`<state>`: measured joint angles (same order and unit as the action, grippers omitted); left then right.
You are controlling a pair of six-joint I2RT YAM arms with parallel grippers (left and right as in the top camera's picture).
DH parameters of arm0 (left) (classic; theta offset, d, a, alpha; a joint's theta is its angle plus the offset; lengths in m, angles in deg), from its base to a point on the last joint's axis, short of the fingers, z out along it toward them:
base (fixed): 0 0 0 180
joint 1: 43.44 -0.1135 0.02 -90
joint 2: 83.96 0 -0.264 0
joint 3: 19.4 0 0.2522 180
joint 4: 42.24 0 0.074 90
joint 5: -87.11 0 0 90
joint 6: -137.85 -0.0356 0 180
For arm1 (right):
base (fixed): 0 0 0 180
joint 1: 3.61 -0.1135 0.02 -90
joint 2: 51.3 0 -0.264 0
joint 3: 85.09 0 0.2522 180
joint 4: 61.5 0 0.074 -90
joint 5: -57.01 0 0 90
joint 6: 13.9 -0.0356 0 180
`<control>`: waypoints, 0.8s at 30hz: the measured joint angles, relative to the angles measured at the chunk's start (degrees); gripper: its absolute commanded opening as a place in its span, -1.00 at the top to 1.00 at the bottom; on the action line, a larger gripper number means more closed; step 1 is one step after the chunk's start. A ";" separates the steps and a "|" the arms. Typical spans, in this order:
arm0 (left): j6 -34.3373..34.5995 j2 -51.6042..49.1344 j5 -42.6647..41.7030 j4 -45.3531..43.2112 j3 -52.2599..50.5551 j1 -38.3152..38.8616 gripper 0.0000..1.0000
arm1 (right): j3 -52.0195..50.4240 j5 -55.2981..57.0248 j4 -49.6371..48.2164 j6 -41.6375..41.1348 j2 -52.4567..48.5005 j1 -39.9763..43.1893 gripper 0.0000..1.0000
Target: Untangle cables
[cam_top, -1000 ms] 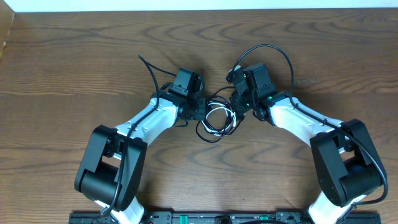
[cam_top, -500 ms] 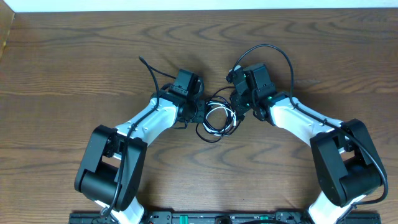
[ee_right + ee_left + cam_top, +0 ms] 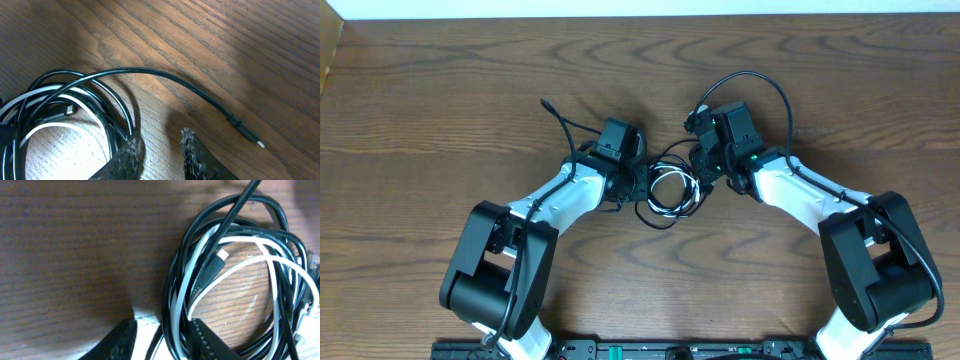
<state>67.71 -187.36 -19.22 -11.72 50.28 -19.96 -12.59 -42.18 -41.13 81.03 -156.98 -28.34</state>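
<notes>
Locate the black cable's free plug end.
Right wrist view, right side: the plug end lies on the table, just right of the open right claw, trailing away from the bundle.

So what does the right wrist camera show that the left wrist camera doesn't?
Only the right wrist view: the black cable running out of the bundle across the wood to its free plug, and the right gripper, jaws open over bare wood beside the loops. Only the left wrist view: the left gripper, jaws apart, straddling black and white strands at the bundle's edge. Both: the looped black-and-white bundle with a small plug lying inside it, on the wooden table.
</notes>
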 measured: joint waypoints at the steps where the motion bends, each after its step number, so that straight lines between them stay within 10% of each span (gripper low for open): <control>1: 0.39 0.00 -0.37 -0.33 -0.09 0.00 0.85 | 0.00 -0.02 0.04 -0.07 0.00 0.00 0.50; 24: 6.03 7.67 -11.54 -5.92 -0.04 -7.45 0.85 | 0.00 -21.90 -0.35 -6.47 0.00 7.56 -0.29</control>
<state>73.74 -179.68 -30.77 -17.65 50.24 -27.41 -12.59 -64.08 -41.48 74.56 -156.98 -20.77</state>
